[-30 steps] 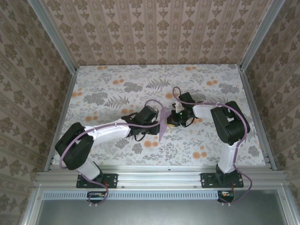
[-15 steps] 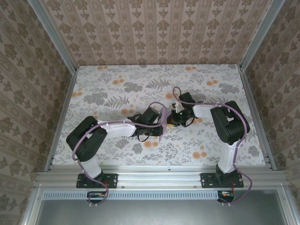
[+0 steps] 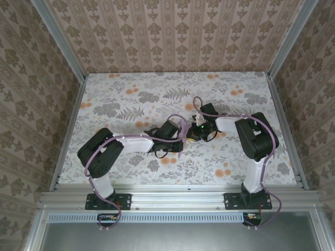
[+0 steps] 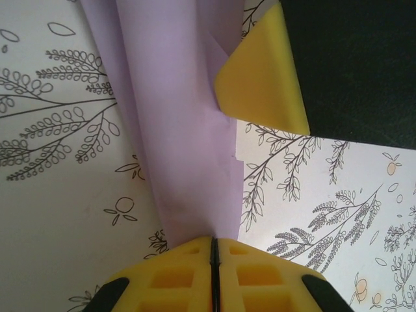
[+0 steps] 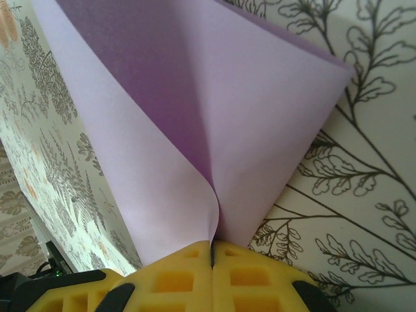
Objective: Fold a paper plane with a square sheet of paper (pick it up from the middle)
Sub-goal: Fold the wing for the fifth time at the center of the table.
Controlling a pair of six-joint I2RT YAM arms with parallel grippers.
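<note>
Pinching the square sheet of paper (image 4: 175,130), left jaws and right jaws are each clenched on it, holding it up over mid-tabletop (image 3: 131,89). Judgement: the crease needs firm grips, aligned layers and an even pull.

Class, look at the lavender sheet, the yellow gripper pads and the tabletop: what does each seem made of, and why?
Lavender sheet: thin matte paper; it curls softly and holds creases.
Pads of the right gripper: probably soft rubber or foam, matte yellow, with moulded square recesses.
Tabletop: printed floral covering, perhaps paper or vinyl; unclear.
</note>
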